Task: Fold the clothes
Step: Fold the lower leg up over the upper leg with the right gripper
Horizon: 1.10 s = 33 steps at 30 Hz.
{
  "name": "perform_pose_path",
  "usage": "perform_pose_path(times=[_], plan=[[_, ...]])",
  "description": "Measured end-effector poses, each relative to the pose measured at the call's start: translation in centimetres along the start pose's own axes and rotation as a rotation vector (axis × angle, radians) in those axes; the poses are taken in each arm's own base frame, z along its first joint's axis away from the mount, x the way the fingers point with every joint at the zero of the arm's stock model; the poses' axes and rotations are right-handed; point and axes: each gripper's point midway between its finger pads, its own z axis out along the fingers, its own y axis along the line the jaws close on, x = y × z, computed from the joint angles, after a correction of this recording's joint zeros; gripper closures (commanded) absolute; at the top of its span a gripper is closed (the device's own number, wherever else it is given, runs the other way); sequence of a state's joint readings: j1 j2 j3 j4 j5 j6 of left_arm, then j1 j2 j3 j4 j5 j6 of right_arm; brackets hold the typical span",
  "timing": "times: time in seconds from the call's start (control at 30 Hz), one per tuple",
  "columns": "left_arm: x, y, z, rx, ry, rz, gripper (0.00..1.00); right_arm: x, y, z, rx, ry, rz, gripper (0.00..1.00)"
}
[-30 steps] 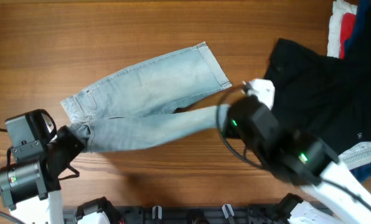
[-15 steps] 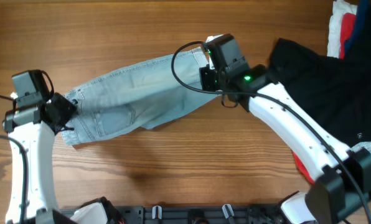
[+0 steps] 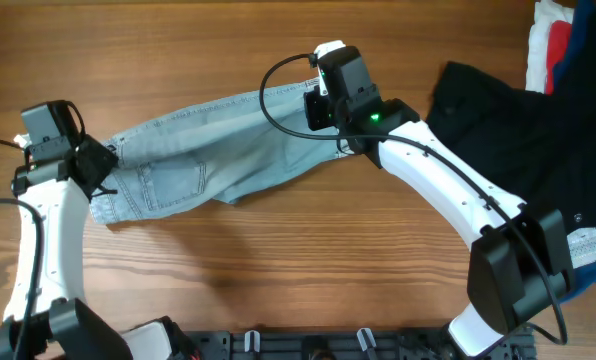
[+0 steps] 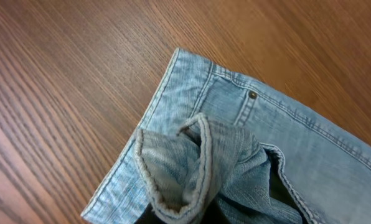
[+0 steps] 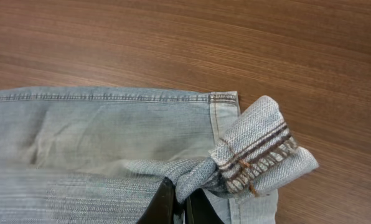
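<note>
**Near edge.** The bare worktop (image 3: pixel 278 270) runs from the near edge up to the work. Nothing lies on that strip apart from the arms.

**Left side, middle depth.** The left gripper (image 3: pixel 96 165) is clamped on the waistband (image 4: pixel 167 106) of the jeans (image 3: pixel 208 150). The left wrist view shows the denim bunched and lifted into a fold at the pinch. The fingers are mostly hidden beneath it.

**Centre.** The jeans lie on the left half of the worktop, slanting from the left edge up toward the far centre. The legs appear doubled one over the other. A loose flap pokes toward the near edge about mid-length.

**Far centre.** The right gripper (image 5: pixel 176 202) is closed on the cuff (image 5: pixel 260 152), with the hem twisted into a knot of cloth above the fingers.

**Right side.** A black garment (image 3: pixel 508 110) lies near the cuff end. A red, white and blue pile (image 3: pixel 548 40) sits in the far right corner.

**Risks, as judged:**
- Both holds are small pinches on thick, bunched seams. A sharp pull could slip a layer free, and the doubled legs would separate.
- The protruding flap suggests the layers are not squared. Folding now would set a crooked edge.
- A right-arm sweep toward the right edge could snag or drag the black garment.
- Uneven tension between the arms could wrinkle the slack middle.
</note>
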State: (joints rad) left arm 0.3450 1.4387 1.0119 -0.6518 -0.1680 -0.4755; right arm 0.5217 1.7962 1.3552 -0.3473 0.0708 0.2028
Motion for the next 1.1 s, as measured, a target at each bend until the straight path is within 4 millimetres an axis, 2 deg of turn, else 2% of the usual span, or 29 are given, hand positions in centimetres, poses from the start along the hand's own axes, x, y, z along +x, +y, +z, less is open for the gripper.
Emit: perform_pose_path(times=[0.1,0.27,0.43,0.47,0.5,0.53,0.6,0.67,0.73,0.83,0.87,0.9,0.97,1.0,1.07,1.1], plan=[[-0.2,-0.4,1.2,-0.001,0.0,-0.001,0.96,-0.3,0.2,0.2,-0.007,-0.014,0.001,0.96],[-1.0,-0.9,2.5,0.007,-0.027,-0.007,0.96,1.5,0.1,2.6,-0.005,0.034,-0.002,0.96],[-1.8,-1.3,2.5,0.019,-0.06,-0.013,0.96,0.2,0.4,3.1,-0.016,-0.021,0.002,0.96],[-1.8,-1.3,2.6,0.017,-0.059,-0.012,0.96,-0.1,0.4,3.0,-0.019,-0.035,0.002,0.93],[-1.8,-1.2,2.6,0.015,-0.059,-0.012,0.92,-0.3,0.5,3.1,-0.025,-0.043,0.003,0.34],[-1.7,-1.2,2.7,0.013,-0.059,-0.012,0.89,-0.9,0.9,3.3,-0.045,-0.067,0.005,0.01],[-2.0,-1.1,2.8,0.01,-0.068,-0.017,0.86,-2.0,1.2,4.0,-0.075,-0.12,0.007,0.0],[-2.5,-1.3,2.7,0.016,-0.088,-0.023,0.82,-3.7,1.6,3.9,-0.097,-0.193,0.009,0.0],[-3.0,-1.5,2.7,0.023,-0.108,-0.029,0.82,-4.5,1.4,3.8,-0.096,-0.221,0.017,0.01],[-4.4,-1.8,2.5,0.032,-0.169,-0.041,0.8,-1.9,-0.8,4.3,-0.024,-0.107,0.05,0.01],[-4.9,-1.7,2.4,0.025,-0.194,-0.046,0.72,-0.3,-1.8,4.5,0.007,-0.04,0.06,0.01],[-5.4,-1.7,2.3,0.02,-0.215,-0.051,0.5,1.1,-2.3,4.5,0.024,0.021,0.064,0.01],[-6.9,-1.7,2.1,0.009,-0.286,-0.069,0.46,4.1,-3.2,4.3,0.059,0.141,0.075,0.01],[-7.4,-1.5,2.2,-0.001,-0.304,-0.079,0.39,4.9,-3.3,4.2,0.067,0.175,0.078,0.01],[-6.7,-1.0,2.9,-0.026,-0.276,-0.074,0.39,5.4,-3.4,4.1,0.071,0.193,0.085,0.0],[-5.8,-0.7,3.3,-0.045,-0.234,-0.058,0.42,5.4,-3.4,4.1,0.072,0.196,0.089,0.01]])
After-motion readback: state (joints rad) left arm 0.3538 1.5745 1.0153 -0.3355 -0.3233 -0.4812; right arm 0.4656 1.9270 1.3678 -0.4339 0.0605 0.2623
